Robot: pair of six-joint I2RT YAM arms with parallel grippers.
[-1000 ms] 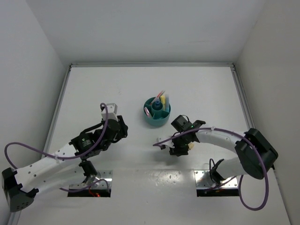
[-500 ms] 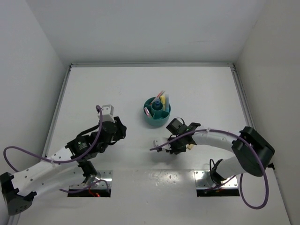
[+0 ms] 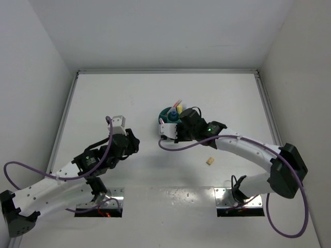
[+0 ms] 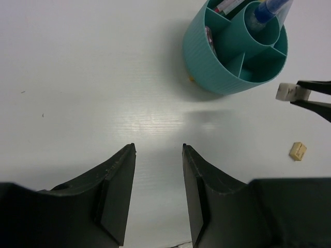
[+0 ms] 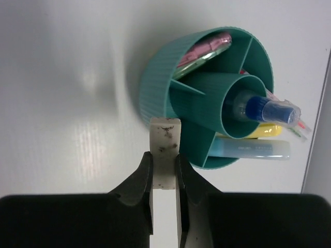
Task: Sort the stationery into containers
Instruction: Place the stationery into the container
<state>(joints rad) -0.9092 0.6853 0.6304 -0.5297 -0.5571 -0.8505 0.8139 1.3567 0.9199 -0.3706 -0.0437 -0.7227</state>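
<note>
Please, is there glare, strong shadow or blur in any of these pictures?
Left wrist view: soft glare on the table beside the organiser, which casts a faint shadow. Right wrist view: pale glare left of the organiser, the speckled eraser sharp. Top external view: even light, no harsh shadows.

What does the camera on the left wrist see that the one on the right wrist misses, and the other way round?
Only the left wrist view shows the left gripper, its jaws open and empty, and a small tan block lying loose on the table. Only the right wrist view shows the yellow marker in the outer ring of the teal organiser. Both show that organiser, the blue marker in its centre cup, and the white eraser pinched by the right gripper close to the organiser.
</note>
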